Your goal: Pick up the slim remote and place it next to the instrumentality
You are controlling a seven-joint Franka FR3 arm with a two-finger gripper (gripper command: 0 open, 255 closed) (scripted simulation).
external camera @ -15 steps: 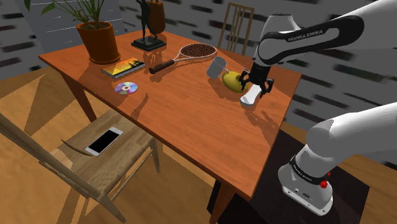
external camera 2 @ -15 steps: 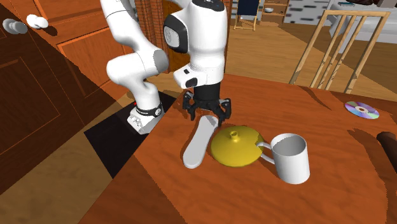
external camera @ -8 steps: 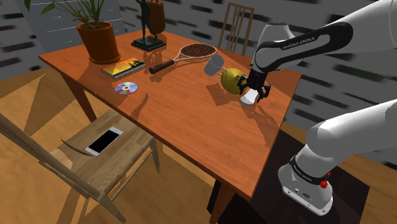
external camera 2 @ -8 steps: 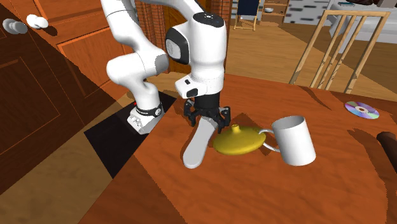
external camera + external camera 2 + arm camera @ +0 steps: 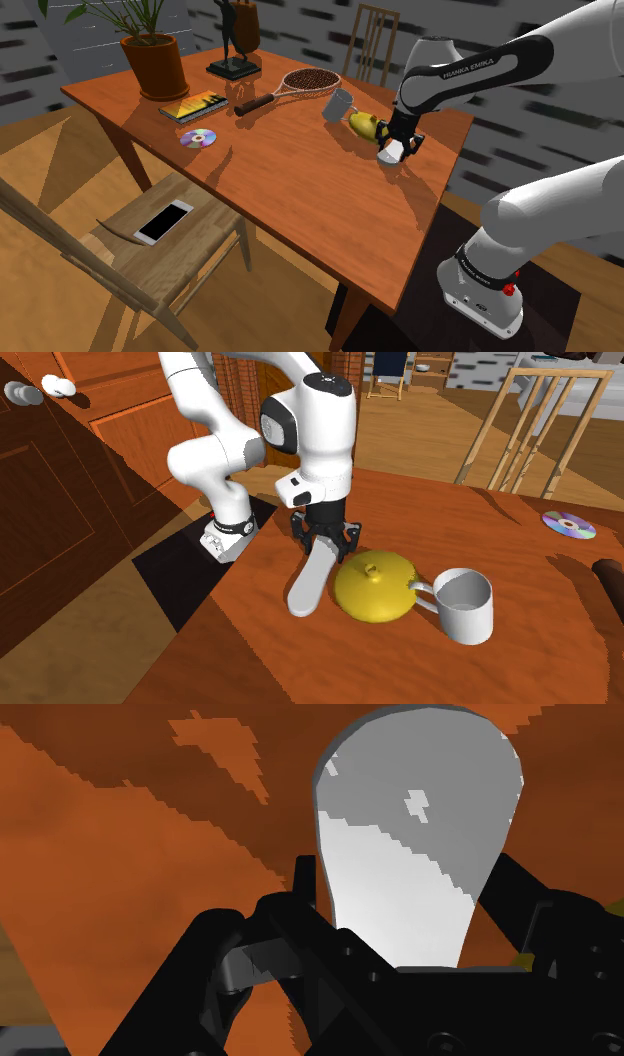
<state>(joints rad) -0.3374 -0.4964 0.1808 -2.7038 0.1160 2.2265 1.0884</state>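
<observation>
The gripper (image 5: 322, 542) is clenching its fingers (image 5: 305, 889) across the pale remote (image 5: 308, 580) near its broad end, a grip suiting its slim width, while the remote is slanting down just beside the yellow pot (image 5: 375, 587), far tip seemingly touching the surface (image 5: 420, 672).

tool (image 5: 322, 540) closed on remote (image 5: 305, 588), mug (image 5: 462, 608) upright again

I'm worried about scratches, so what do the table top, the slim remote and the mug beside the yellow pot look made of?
The orange-brown table top: wood by colour, matte, though only faint grain shows. The slim pale grey remote: plain, smooth, unmarked; material unclear. The grey mug: plain matte grey; ceramic or metal, can't tell.
</observation>
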